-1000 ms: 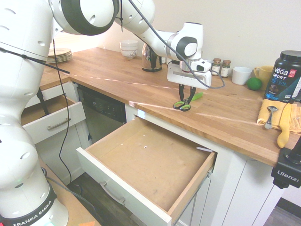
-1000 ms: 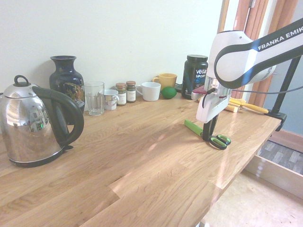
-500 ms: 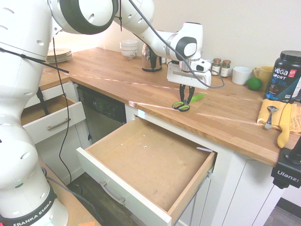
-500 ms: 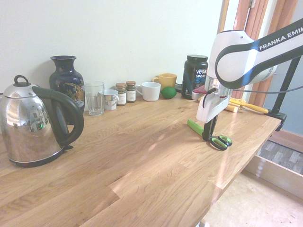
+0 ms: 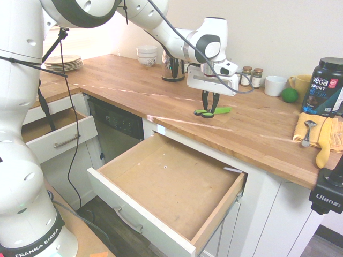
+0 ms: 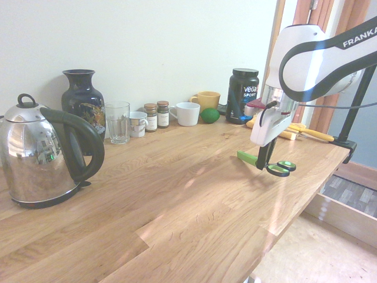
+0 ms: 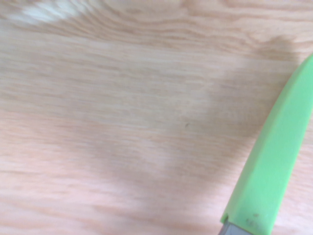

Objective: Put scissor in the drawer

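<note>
The scissor (image 5: 213,112), green and black with a green sheath, hangs level a little above the wooden counter. My gripper (image 5: 208,111) is shut on it near the pivot, pointing straight down. From the other side the scissor (image 6: 278,167) shows its loop handles toward the counter's edge and its sheath toward the wall, with my gripper (image 6: 263,164) between. The wrist view shows only the green sheath (image 7: 274,161) over wood grain. The drawer (image 5: 161,184) stands pulled open below the counter's front edge, with a bare wooden bottom and a metal bar handle.
A smaller drawer (image 5: 56,134) is open at the left. On the counter stand a kettle (image 6: 41,156), a vase (image 6: 82,100), a glass (image 6: 118,122), spice jars (image 6: 156,114), mugs (image 6: 188,113), a lime (image 6: 210,115) and a black tub (image 5: 326,88). A yellow cloth with a spoon (image 5: 313,134) lies at the right.
My gripper closed on the scissor and lifted it off the counter. The scissor now hangs level in the air, slightly farther from the counter's front edge.
</note>
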Controlling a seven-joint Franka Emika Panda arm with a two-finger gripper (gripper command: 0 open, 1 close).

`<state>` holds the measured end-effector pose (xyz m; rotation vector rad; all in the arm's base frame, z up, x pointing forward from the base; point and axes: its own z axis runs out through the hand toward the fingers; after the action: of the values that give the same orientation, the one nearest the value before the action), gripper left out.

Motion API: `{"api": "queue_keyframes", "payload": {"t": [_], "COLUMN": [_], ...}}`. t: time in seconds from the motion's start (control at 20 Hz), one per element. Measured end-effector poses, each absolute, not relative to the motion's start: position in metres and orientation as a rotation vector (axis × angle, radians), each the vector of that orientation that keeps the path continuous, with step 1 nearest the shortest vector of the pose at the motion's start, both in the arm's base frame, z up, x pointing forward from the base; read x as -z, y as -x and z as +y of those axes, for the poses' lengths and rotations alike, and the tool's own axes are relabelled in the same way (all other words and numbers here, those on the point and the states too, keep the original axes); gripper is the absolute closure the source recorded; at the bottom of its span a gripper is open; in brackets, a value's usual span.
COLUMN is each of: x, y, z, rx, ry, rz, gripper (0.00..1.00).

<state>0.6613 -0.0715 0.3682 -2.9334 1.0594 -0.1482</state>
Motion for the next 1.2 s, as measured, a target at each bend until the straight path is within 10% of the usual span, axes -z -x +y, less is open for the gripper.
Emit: {"api": "queue_keyframes", "payload": {"t": [1.2], "x": [-0.437], "y": [-0.558], "z": [-0.046], "rx": [0.218], "ry": [2.919], "rz": [1.069], "gripper": [1.0]}}
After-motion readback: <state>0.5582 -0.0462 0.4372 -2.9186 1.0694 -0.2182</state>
